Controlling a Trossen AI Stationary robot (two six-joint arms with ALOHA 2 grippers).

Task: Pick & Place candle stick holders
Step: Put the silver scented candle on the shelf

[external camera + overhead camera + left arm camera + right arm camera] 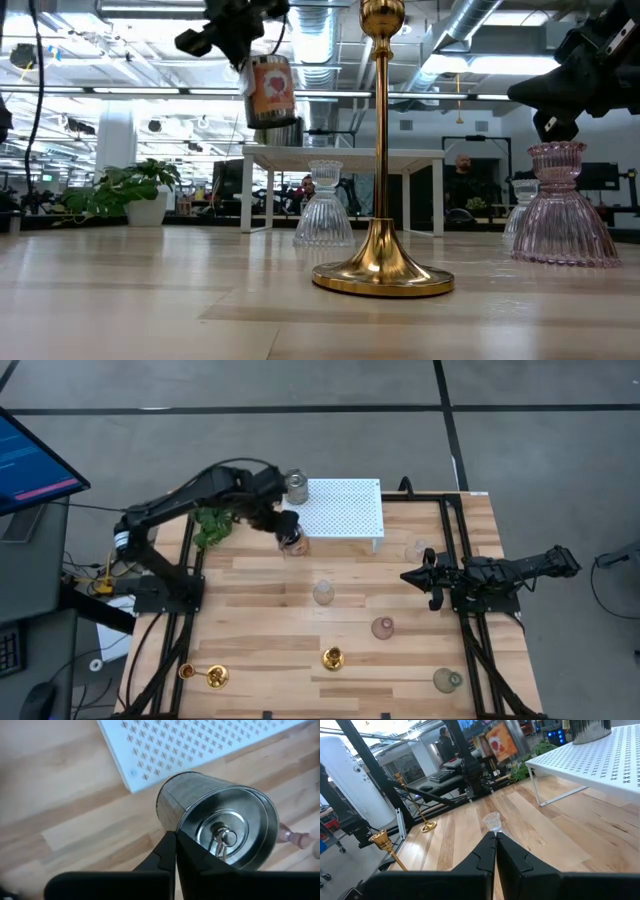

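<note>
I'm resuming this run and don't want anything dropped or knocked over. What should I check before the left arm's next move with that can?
1. Left gripper holding the tin can: ok, the can hangs clear of the table.
2. Firmness of that grip: cannot tell.
3. Room on the white perforated shelf: ok, only a second can stands at one corner.
4. Right gripper out of the way: ok, shut, at the table's right side.
5. Tall candle stick holder upright: ok.
6. Carried item fits the task: ok, it is a can.
</note>
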